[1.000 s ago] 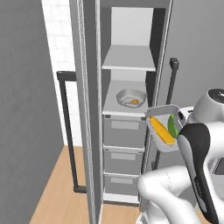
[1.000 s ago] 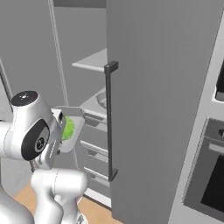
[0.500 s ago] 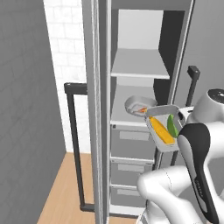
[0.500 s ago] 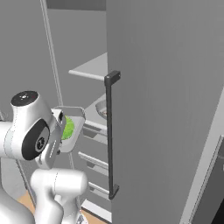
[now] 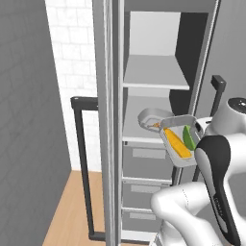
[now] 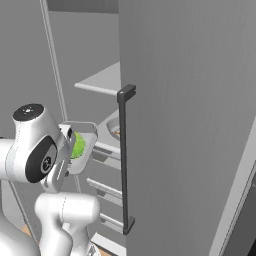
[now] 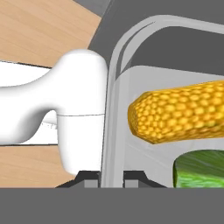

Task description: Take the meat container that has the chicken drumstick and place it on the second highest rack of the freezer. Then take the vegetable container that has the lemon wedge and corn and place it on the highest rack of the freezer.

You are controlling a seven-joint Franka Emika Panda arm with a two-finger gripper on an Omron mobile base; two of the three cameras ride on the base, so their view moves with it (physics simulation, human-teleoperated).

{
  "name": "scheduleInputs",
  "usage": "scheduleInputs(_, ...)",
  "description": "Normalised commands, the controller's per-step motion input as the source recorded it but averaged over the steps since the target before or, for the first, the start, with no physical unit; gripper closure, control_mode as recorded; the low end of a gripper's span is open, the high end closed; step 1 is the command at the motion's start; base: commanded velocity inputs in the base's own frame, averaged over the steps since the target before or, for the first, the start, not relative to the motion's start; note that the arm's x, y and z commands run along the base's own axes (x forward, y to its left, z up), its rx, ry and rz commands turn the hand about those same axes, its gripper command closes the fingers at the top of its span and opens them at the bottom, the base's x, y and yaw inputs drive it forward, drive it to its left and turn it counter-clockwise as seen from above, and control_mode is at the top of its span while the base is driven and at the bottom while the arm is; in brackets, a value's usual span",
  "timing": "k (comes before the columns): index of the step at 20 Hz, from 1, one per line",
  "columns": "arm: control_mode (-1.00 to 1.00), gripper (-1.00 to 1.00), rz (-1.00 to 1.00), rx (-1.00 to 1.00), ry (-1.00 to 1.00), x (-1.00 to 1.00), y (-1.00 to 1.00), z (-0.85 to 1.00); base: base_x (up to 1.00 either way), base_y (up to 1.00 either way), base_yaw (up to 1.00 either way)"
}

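From the left base view I see the freezer (image 5: 158, 120) standing open, its top shelf (image 5: 154, 77) bare and the meat tub (image 5: 153, 118) with the drumstick (image 5: 156, 126) already sitting on the shelf below. Just right of that, in front of the shelves and clear of them, I have the vegetable tray (image 5: 180, 144) held up, tipped toward me, with the corn (image 5: 177, 142) lying along it and the lemon wedge (image 5: 188, 138) beside it. In the hand view the gripper (image 7: 104, 181) is pinched narrow on the tray's thin rim (image 7: 109, 118), one finger each side, as far as I can tell from so close. I judge the tray stiff and light, but held by one edge it wants to sag, and the loose corn and wedge can roll if it tips further. I would keep this rim hold and level it before the top shelf.
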Motion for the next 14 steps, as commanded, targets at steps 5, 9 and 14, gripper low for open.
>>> scheduleInputs(5, 1.0, 1.0, 0.0, 0.0, 0.0, 0.0, 0.0, 0.0, 0.16, 0.08, -0.01)
scheduleInputs(9, 1.0, 1.0, 0.0, 0.0, 0.0, 0.0, 0.0, 0.0, 0.0, 0.0, 0.0)
scheduleInputs(14, -1.0, 1.0, 0.0, -0.01, -0.09, 0.0, 0.02, 0.04, 0.0, 0.0, 0.0)
